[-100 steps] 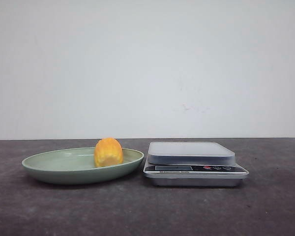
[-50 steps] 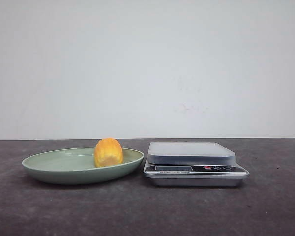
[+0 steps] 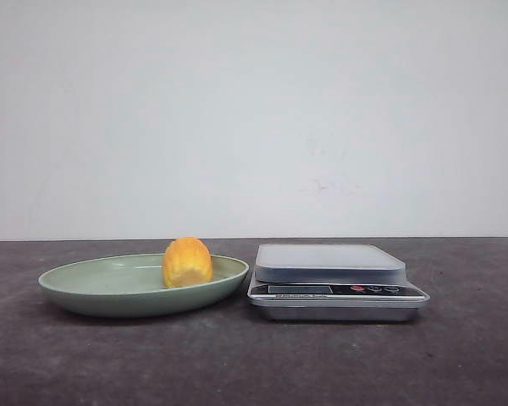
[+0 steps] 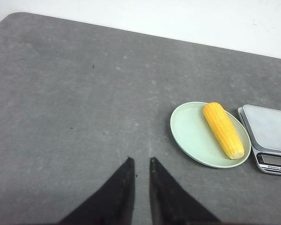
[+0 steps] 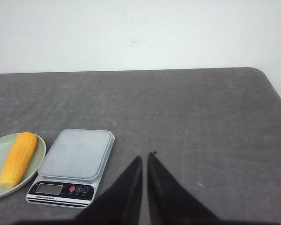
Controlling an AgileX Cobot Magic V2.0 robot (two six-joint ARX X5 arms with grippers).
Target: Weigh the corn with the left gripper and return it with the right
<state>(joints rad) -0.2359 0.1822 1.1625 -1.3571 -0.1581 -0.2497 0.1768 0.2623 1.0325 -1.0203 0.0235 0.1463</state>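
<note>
The corn (image 3: pixel 186 262) is a yellow-orange cob lying in a pale green plate (image 3: pixel 93 288), left of a silver kitchen scale (image 3: pixel 330 264). The front view shows neither gripper. In the left wrist view my left gripper (image 4: pixel 141 160) hangs over bare table, well short of the plate (image 4: pixel 189 131) and the corn (image 4: pixel 223 130); its black fingers stand a narrow slit apart with nothing between them. In the right wrist view my right gripper (image 5: pixel 146 155) is beside the scale (image 5: pixel 77 153), fingers nearly touching and empty. The corn (image 5: pixel 17 159) lies left of the scale.
The scale's platform is bare and its display and buttons face the robot. The dark grey table (image 3: pixel 254 364) ends at a white wall behind. Its rounded far corners show in both wrist views.
</note>
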